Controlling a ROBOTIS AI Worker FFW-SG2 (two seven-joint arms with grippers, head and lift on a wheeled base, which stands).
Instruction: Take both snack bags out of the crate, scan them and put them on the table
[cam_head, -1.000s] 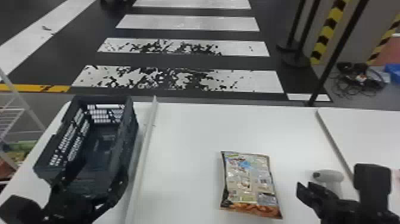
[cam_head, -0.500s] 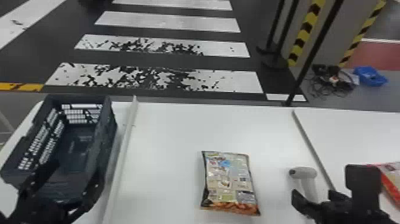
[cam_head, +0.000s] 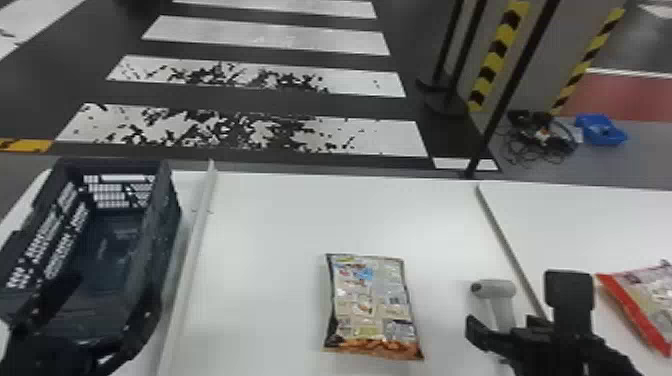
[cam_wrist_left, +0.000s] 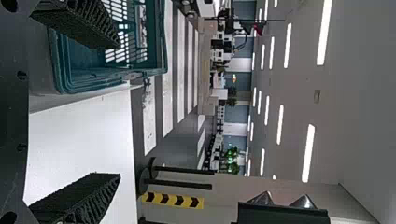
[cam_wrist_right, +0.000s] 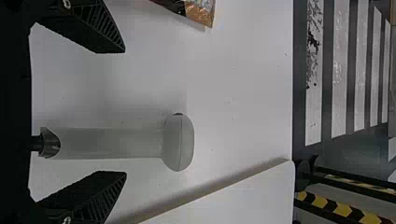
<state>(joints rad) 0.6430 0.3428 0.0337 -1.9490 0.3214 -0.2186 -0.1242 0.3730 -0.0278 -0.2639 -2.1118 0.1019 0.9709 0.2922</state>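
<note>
At the near end of the dark crate (cam_head: 170, 215), my left gripper (cam_head: 85, 310) stands open with nothing between its fingers. The left wrist view shows that gripper (cam_wrist_left: 116, 112) beside the crate (cam_wrist_left: 112, 77). One snack bag (cam_head: 371, 307) lies flat mid-table; the other, red-edged bag (cam_head: 645, 300) lies on the right-hand table. My right gripper (cam_head: 505, 327) is over the grey scanner (cam_head: 500, 295). In the right wrist view the open gripper (cam_wrist_right: 125, 112) has the scanner's handle (cam_wrist_right: 107, 142) lying between its fingers, touching neither. A corner of the mid-table bag (cam_wrist_right: 201, 11) is there too.
A raised strip (cam_head: 192, 250) runs along the white table (cam_head: 280, 220) beside the crate. Another edge (cam_head: 507, 245) divides off the table at the right. Posts (cam_head: 510, 90) stand on the floor behind, near cables and a blue bin (cam_head: 600, 131).
The head view has swung to the right, so the crate and mid-table bag sit farther left and the red-edged bag has come into sight. Both grippers look otherwise much the same.
</note>
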